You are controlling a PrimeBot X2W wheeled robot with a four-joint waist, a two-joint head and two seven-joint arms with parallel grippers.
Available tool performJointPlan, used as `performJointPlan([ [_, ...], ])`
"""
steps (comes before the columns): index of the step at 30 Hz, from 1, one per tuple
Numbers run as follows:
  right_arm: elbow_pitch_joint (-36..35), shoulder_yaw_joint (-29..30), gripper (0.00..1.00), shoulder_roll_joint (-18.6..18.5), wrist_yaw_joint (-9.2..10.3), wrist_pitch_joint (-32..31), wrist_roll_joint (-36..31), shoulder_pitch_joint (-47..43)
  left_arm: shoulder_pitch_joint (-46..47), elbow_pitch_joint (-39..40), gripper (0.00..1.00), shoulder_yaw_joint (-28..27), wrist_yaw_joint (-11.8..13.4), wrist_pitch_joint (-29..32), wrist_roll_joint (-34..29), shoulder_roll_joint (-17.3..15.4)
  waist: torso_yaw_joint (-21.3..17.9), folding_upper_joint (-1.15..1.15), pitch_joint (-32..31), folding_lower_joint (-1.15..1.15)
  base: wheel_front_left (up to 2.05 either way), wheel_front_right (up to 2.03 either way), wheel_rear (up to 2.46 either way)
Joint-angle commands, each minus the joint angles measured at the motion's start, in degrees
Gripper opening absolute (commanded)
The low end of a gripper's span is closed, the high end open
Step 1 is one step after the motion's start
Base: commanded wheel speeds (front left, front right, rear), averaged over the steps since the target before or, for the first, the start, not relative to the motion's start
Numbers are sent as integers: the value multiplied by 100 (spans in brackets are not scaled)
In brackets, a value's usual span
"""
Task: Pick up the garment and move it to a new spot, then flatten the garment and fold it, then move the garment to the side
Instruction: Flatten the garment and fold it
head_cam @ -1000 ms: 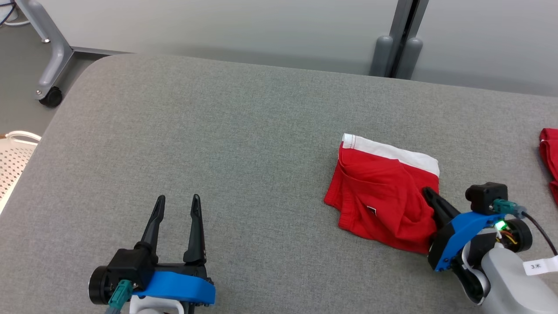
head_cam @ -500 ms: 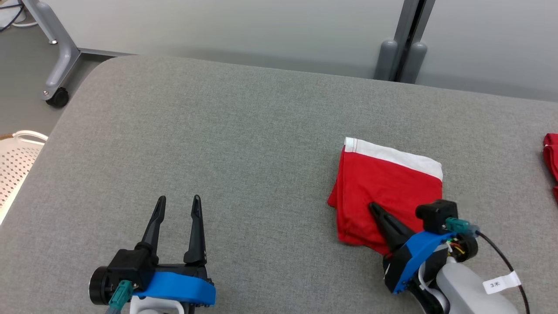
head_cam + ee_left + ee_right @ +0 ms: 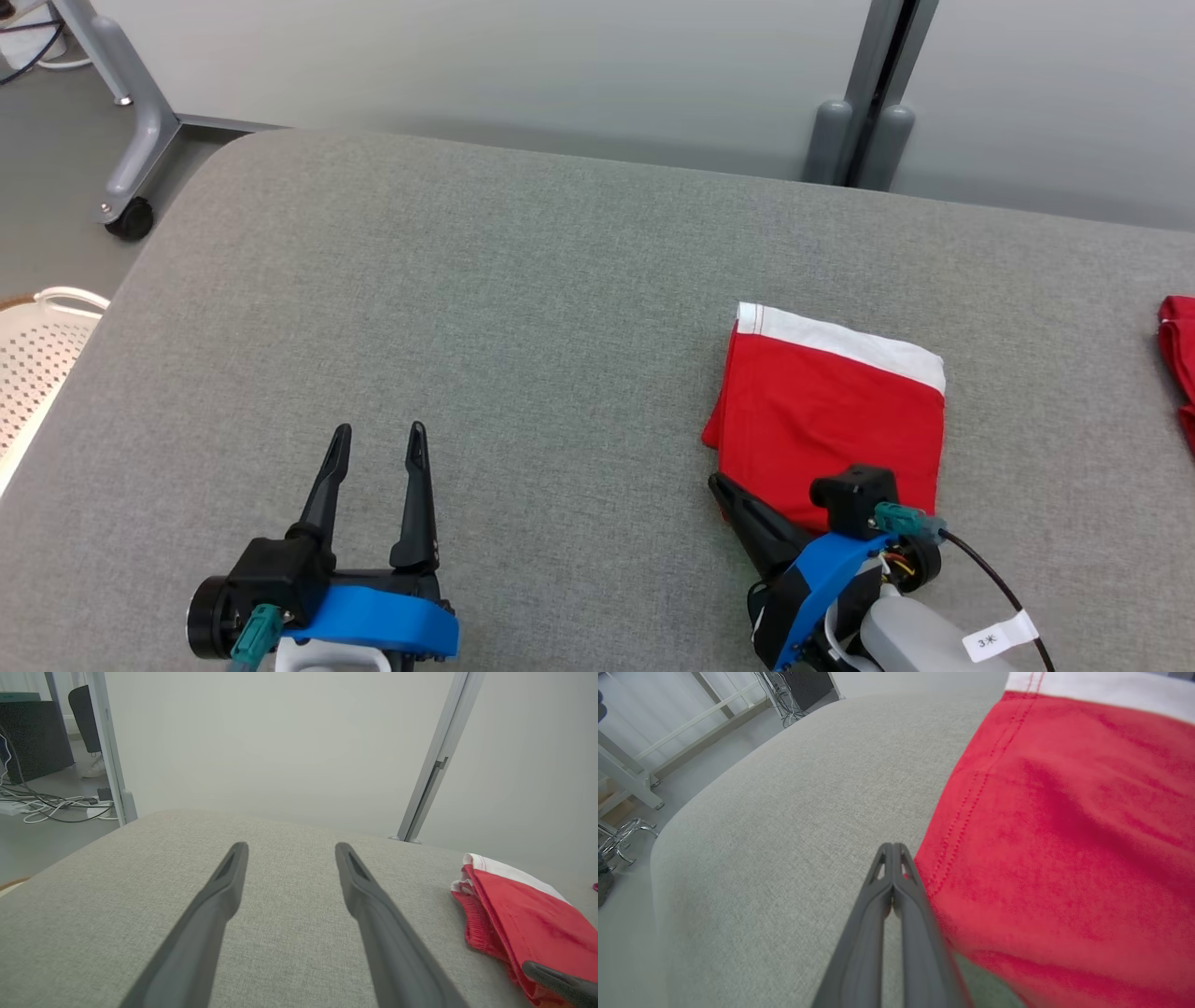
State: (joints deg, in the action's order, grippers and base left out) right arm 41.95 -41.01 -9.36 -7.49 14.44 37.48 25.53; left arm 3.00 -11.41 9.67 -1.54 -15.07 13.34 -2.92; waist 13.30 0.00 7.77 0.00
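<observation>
The garment [image 3: 831,415], red with a white waistband along its far edge, lies folded into a flat rectangle on the grey padded table [image 3: 485,308], right of centre. My right gripper [image 3: 717,483] is shut at the garment's near left corner, fingers pointing up and left. In the right wrist view its pressed-together fingertips [image 3: 892,848] meet the stitched red edge of the garment [image 3: 1055,835]. My left gripper [image 3: 378,434] rests open over bare table at the near left, well away from the cloth. The left wrist view has the garment [image 3: 518,905] at its right.
A second red cloth [image 3: 1178,364] lies at the table's right edge. A white perforated basket [image 3: 37,355] stands off the table's left side. Behind the table are a wheeled frame leg [image 3: 131,219], a grey upright post [image 3: 859,140] and a pale wall.
My right gripper swept from the garment's right side across to its near left corner, carrying the top layer over; the rumpled cloth now lies smooth and folded. The head camera shifted a little.
</observation>
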Motion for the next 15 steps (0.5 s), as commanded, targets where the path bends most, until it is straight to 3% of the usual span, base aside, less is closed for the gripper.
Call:
performJointPlan([
  [1, 5, 12, 0, -25, -2, 35, 4, 28, -22, -1, 100, -24, 3, -10, -21, 4, -35, 0, -28, 0, 0, 0, 0],
  [7, -463, 296, 0, -263, -3, 74, -163, -72, -120, 5, 100, -148, -24, -10, -85, 5, -359, 0, -209, 0, 0, 0, 0],
  [15, -1380, 1441, 0, -590, -3, 77, -658, -800, -226, -19, 100, -329, -103, -10, -211, -1, -910, 0, -476, 0, 0, 0, 0],
])
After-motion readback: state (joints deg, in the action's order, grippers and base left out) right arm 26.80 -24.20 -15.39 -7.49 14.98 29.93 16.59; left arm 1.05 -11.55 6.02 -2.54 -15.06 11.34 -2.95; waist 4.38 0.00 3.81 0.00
